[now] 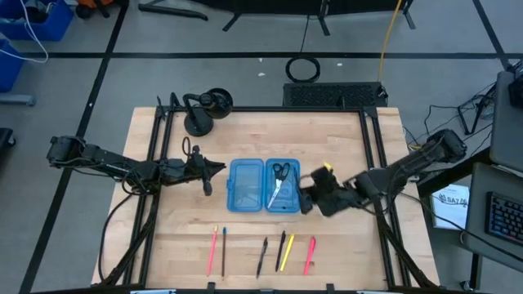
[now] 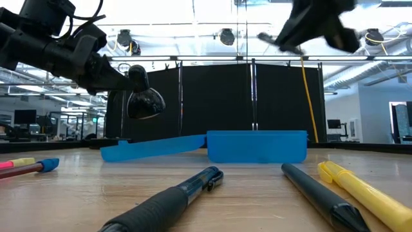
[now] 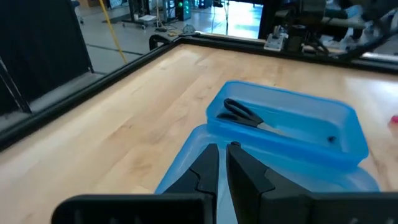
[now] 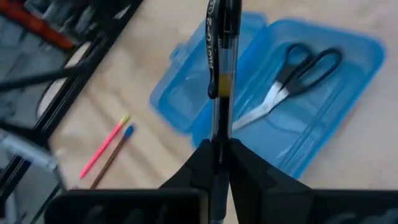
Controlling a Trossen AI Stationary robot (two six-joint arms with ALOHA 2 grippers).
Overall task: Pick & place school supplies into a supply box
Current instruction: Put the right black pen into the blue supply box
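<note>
Pens lie nearest in the low view — a dark-gripped pen (image 2: 174, 200), a black one (image 2: 318, 193) and a yellow one (image 2: 367, 193) — in a loose row on the wooden table (image 1: 343, 147), well apart from both arms. Behind them the supply box (image 1: 264, 185) is spread open, both blue halves flat, with the scissors (image 1: 279, 181) already lying in the half toward the right arm.

The right gripper (image 4: 219, 149) is closed on a clear-barrelled pen (image 4: 221, 68), which is pinched near one end so that its long axis runs crosswise to the fingers. In the right wrist view this pen is seen hanging above the open box, close to the seam between the halves, and the scissors lie just to one side of it. The right arm is judged to be the working one: the pen is already over the box — a lowering and a release seem to be what remains.

The left gripper (image 3: 221, 165) is held almost shut on nothing, just beside the box's empty half.

Beyond the box a black desk lamp (image 1: 204, 110) stands at the table's back edge, before a black curtain (image 2: 212, 103).
</note>
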